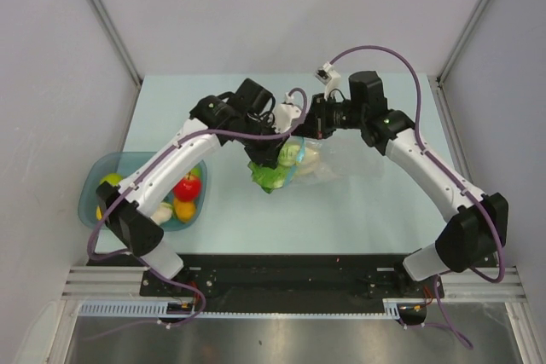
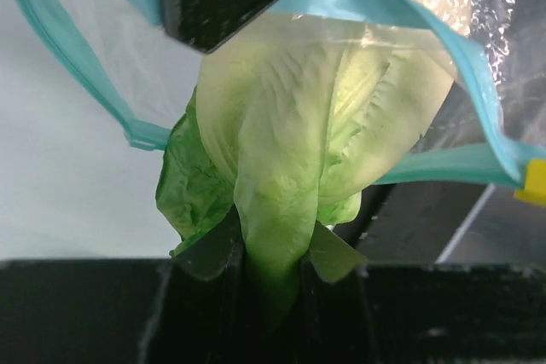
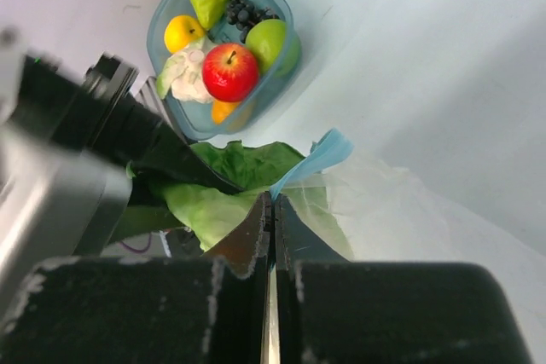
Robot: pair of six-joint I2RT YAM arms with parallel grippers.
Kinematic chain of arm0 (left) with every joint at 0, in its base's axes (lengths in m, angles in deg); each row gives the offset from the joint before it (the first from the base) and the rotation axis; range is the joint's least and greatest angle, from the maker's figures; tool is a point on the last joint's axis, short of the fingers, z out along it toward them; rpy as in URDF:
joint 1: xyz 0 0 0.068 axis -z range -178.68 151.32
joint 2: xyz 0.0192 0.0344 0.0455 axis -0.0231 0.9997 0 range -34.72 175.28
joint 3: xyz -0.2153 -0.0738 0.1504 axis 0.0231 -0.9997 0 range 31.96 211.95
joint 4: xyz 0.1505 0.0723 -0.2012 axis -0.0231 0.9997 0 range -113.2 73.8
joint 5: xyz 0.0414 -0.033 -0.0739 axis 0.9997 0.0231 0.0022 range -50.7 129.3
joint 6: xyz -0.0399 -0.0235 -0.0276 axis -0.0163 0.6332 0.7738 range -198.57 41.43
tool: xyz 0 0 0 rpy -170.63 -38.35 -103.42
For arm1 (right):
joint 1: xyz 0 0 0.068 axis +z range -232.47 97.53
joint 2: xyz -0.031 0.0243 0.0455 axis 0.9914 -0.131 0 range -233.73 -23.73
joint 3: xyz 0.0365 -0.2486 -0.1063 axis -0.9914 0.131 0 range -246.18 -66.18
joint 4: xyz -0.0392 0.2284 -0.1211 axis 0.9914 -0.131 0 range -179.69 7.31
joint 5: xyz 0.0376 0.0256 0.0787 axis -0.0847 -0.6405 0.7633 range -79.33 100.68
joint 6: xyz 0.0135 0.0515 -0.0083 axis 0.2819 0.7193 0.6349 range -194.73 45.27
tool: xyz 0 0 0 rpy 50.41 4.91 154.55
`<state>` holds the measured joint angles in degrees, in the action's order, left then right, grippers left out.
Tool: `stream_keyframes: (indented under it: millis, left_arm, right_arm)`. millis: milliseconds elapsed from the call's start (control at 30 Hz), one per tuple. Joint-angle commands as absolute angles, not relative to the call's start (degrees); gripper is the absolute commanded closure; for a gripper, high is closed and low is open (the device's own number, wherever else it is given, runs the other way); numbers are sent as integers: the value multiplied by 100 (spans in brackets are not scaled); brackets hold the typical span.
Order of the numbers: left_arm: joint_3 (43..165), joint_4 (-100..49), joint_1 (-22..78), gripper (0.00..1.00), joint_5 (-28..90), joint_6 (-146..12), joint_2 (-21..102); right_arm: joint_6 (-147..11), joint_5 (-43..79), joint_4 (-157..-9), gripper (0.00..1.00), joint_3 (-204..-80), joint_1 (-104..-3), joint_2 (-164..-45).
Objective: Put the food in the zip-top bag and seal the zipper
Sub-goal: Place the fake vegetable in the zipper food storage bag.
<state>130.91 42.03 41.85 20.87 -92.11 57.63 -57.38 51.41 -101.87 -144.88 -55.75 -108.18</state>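
Observation:
My left gripper (image 2: 273, 249) is shut on a pale green lettuce leaf (image 2: 290, 142) and holds its pale base inside the open mouth of the clear zip-top bag (image 1: 331, 161). The light-blue zipper strip (image 2: 77, 66) loops round the leaf. My right gripper (image 3: 273, 202) is shut on the upper zipper edge (image 3: 320, 155) and holds the mouth up. In the top view the lettuce (image 1: 271, 175) hangs half out of the bag, under the left gripper (image 1: 275, 158) and the right gripper (image 1: 296, 136). A red apple (image 1: 187, 187) and orange fruit (image 1: 184, 209) lie in the bowl.
A teal bowl (image 1: 92, 183) stands at the table's left near edge, partly under my left arm. It holds the apple (image 3: 229, 72), a green pear, yellow and green fruits, dark grapes and a white leafy piece. Grey walls close in the table on three sides.

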Motion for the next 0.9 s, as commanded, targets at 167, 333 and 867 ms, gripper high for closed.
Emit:
stream_keyframes:
  millis: [167,333,867]
  left_arm:
    - [12794,4009,3517,96,-15,-8166,5580]
    - [12038,3727,3139,99,-1437,-7393,5703]
    - [10131,-1492,2356,99,-1986,-2954,4702]
  right_arm:
    - [-6426,5269,-10282,100,-14757,-5558,-10416]
    - [-6707,5330,-10089,100,-14660,-5268,-10152]
    - [-7306,4926,-10300,100,-14177,-4925,-9827]
